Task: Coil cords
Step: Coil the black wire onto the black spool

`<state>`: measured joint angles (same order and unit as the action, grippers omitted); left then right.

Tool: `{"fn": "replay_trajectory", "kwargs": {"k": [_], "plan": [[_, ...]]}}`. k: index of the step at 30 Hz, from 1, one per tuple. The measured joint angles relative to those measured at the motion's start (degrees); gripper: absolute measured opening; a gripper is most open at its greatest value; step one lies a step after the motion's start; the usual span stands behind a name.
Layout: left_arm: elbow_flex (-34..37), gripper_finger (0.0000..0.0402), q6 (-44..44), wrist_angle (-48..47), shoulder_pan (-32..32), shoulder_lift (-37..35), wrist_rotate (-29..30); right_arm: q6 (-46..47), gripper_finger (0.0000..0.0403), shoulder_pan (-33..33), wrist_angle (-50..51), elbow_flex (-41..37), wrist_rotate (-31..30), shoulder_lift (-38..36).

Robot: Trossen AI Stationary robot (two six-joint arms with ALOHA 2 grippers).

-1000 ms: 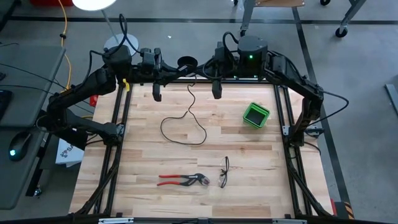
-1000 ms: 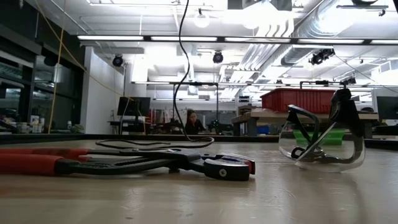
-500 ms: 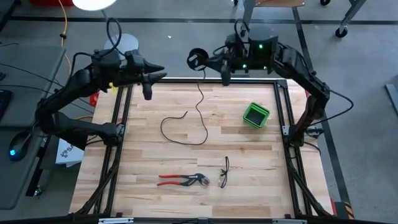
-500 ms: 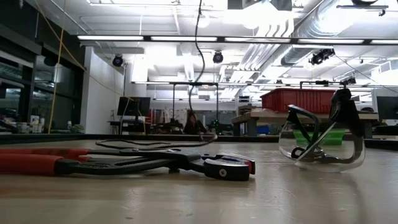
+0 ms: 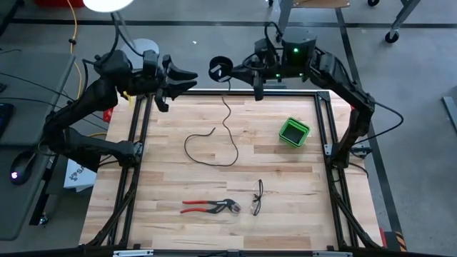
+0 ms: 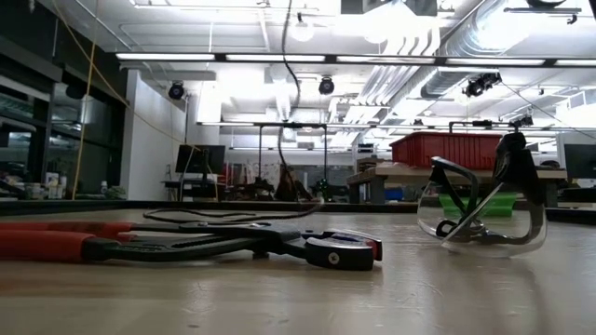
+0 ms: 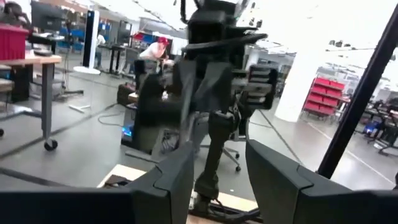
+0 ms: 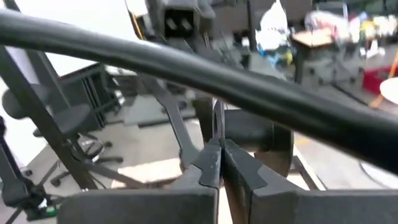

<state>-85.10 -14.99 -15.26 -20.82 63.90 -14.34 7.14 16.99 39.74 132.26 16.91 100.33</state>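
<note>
Cord reel [image 5: 218,69], pinched in the right gripper [image 5: 235,71] above the table's [image 5: 285,185] far edge so its cord [image 5: 214,139] trails down for winding; left gripper [image 5: 187,77] nearby, fingers parted, empty.

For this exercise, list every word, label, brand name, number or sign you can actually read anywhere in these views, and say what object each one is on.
None can be read.
Red-handled pliers: no marking legible.
Green box: no label visible.
Black reel held by the right end effector: nothing readable on it.
Papers beside the table: dark print, too small to read.
Red bin in the background: no legible text.
</note>
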Motion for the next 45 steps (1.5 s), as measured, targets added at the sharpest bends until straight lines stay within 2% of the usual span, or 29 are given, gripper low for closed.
{"fn": "replay_trajectory", "kwargs": {"k": [8,14,23,27,33,41,45], "plan": [[0.00,0.0141,-2.41,1.09,-0.02,1.66,1.98,-0.15,0.0000,-2.47,-4.07,0.00,-0.36,0.90],[0.03,0.0141,-2.22,4.74,0.33,3.70,1.28,-1.08,0.0000,-2.90,-4.49,0.00,-3.06,1.36],[0.04,0.0137,-0.17,5.35,0.36,3.93,-0.73,-1.18,0.0000,-2.92,-4.46,0.00,-3.72,1.49],[0.04,0.0104,1.16,5.17,0.39,3.99,-0.46,-1.18,0.0000,-2.92,-4.89,0.00,-4.37,1.49],[0.04,0.0010,2.05,5.34,0.31,4.07,0.45,-1.00,0.0000,-2.94,-5.32,0.00,-4.40,1.49],[0.04,0.0003,0.35,6.03,0.31,3.98,2.39,-0.11,0.0001,-2.90,-5.79,0.00,-4.36,1.49],[0.01,0.0002,-1.75,5.82,-0.09,3.03,2.38,-1.93,0.0030,-2.79,-5.48,0.00,-4.71,1.32]]}}
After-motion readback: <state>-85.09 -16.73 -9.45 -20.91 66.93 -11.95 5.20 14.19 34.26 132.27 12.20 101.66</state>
